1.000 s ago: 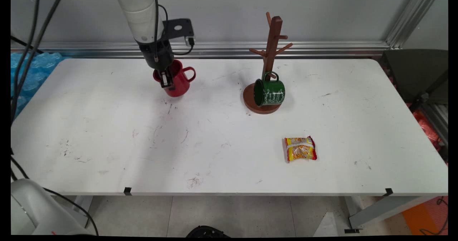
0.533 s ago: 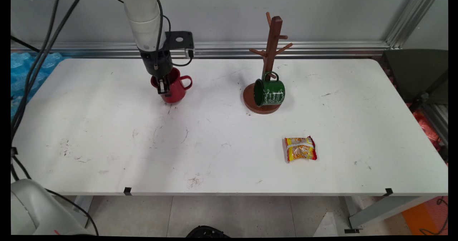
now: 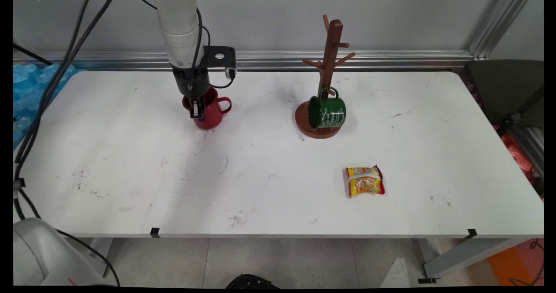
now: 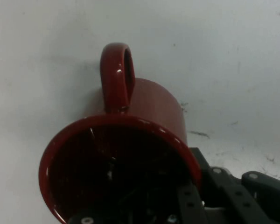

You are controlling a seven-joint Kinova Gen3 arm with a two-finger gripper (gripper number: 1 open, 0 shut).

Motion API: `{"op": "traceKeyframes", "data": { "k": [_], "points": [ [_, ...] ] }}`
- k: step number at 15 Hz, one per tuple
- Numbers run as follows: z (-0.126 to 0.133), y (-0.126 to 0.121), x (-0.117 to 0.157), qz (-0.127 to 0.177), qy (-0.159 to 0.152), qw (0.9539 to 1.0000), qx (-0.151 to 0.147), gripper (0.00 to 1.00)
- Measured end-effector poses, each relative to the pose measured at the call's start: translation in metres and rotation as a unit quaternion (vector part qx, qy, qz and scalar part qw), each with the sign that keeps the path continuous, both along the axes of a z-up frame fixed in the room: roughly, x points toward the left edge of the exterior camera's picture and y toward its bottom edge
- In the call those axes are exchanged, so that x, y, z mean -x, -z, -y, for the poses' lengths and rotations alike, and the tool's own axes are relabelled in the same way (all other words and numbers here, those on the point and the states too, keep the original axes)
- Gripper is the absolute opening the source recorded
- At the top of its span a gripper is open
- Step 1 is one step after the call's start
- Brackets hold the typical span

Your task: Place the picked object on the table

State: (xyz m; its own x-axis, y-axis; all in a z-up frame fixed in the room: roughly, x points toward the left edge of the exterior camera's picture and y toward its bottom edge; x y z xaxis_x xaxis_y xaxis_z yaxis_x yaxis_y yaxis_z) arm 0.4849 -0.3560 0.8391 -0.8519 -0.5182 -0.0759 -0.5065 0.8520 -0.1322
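Observation:
My gripper [image 3: 197, 110] is shut on the rim of a red mug [image 3: 211, 114], one finger inside and one outside its left wall. The mug stands upright at or just above the white table [image 3: 130, 175], its handle [image 3: 225, 106] pointing right. In the hand view the red mug [image 4: 144, 112] fills the middle, its open mouth toward the camera and its handle [image 4: 116, 77] at the top, with my gripper [image 4: 177, 205] at the mug's lower rim. To the right, a green mug [image 3: 328, 112] hangs from a low peg of a brown wooden mug tree [image 3: 330, 54].
A yellow and red snack packet [image 3: 365, 181] lies on the table toward the front right. The mug tree's round base [image 3: 304, 125] sits right of centre. Black cables [image 3: 47, 88] hang at the left. A metal rail [image 3: 391, 58] runs along the wall behind.
My gripper has come down with the red mug held in it, moving slightly left and toward the table.

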Motion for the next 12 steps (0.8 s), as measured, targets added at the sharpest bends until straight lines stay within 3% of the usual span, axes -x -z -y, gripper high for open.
{"op": "traceKeyframes", "data": {
  "k": [3, 4, 12],
  "points": [
    [0.0013, 0.0046, 0.0014, 0.004, 0.005, 1.0, -0.002, 0.0],
    [0.0017, 0.0057, 0.0019, 0.004, 0.006, 1.0, -0.003, 1.0],
    [0.0067, 0.0043, 0.0065, -0.011, 0.027, 0.9995, 0.011, 1.0]
  ]
}}
